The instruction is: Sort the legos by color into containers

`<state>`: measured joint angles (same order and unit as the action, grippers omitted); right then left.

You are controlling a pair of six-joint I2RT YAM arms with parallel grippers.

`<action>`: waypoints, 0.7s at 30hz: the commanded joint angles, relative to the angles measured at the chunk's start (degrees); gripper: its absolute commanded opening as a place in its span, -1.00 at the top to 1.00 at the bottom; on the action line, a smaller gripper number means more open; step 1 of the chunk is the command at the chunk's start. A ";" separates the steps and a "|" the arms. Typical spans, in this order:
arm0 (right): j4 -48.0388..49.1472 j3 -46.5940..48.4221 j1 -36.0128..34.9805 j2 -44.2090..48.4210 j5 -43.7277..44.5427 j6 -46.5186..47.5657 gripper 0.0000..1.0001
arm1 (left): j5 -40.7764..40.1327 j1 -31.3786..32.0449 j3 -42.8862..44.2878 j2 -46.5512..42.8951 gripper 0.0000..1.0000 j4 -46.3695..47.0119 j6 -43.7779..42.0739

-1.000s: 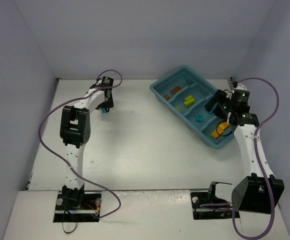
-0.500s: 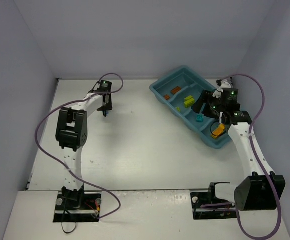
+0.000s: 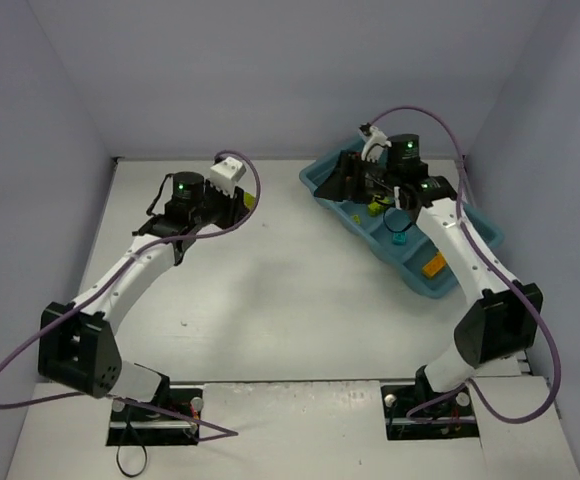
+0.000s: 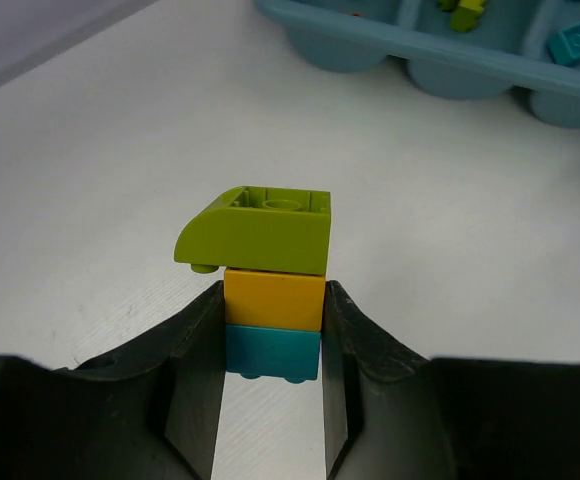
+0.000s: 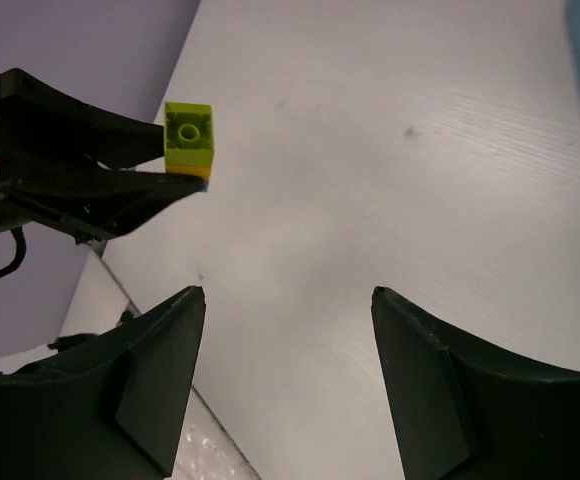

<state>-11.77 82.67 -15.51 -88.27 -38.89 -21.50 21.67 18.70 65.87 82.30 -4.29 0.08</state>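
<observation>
**L pincer** (image 4: 273,300): closed narrow on a three-brick stack (image 4: 272,290). Its fingers (image 4: 195,370) press both sides of the yellow-orange middle brick (image 4: 273,298) and the cyan base brick (image 4: 272,352). The lime sloped brick (image 4: 265,232) on top sits beyond the tips, ungripped. Right wrist view: same stack (image 5: 188,140), lime stud face toward the lens, dark L pincer (image 5: 185,180) behind and below it. The stack appears clear of the bench (image 5: 390,180).

Top view: L pincer (image 3: 242,200) is at far centre of bench, well apart from the tray (image 3: 425,288). L arm (image 3: 130,265) reaches up from the near-left base.

**R pincer** (image 5: 288,300): wide, nothing between fingers. Top view: R pincer (image 3: 342,178) is at far-left end of tray, pointing toward L pincer. Above or inside that compartment: cannot tell.

**Tray:** teal-blue, four compartments in a row, set diagonally at far right of bench. Contents seen from top:
- loose yellow-orange brick (image 3: 433,266) in near-right end compartment
- loose cyan brick (image 3: 398,240) in the next compartment
- loose lime brick (image 3: 375,207) in the third, just beside R arm (image 3: 460,240)
- far-left compartment partly covered by R pincer, a bit of red-orange brick visible in left wrist view

Left wrist view: tray (image 4: 450,60) runs across top of frame, with a cyan and a lime piece inside separate compartments.
</observation>
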 commanded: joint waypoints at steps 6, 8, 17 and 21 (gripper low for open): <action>4.39 8.02 -9.97 -5.77 -7.33 -5.75 -0.29 | 7.77 5.55 -4.69 -13.74 0.77 -0.62 -11.58; 4.65 8.82 -11.90 -6.56 -8.30 -6.27 -0.29 | 6.99 6.96 -5.57 -16.02 0.78 -2.55 -13.34; 4.83 9.52 -17.36 -8.67 -8.30 -7.42 -0.29 | 5.23 8.99 -6.98 -19.99 0.78 -7.57 -15.54; 4.74 9.87 -18.59 -9.02 -8.65 -7.42 -0.29 | 4.08 9.16 -7.24 -20.51 0.78 -8.10 -16.16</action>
<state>-10.20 89.58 -33.26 -97.73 -45.50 -28.51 26.33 27.44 57.47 63.40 -13.61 -14.17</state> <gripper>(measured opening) 0.642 0.305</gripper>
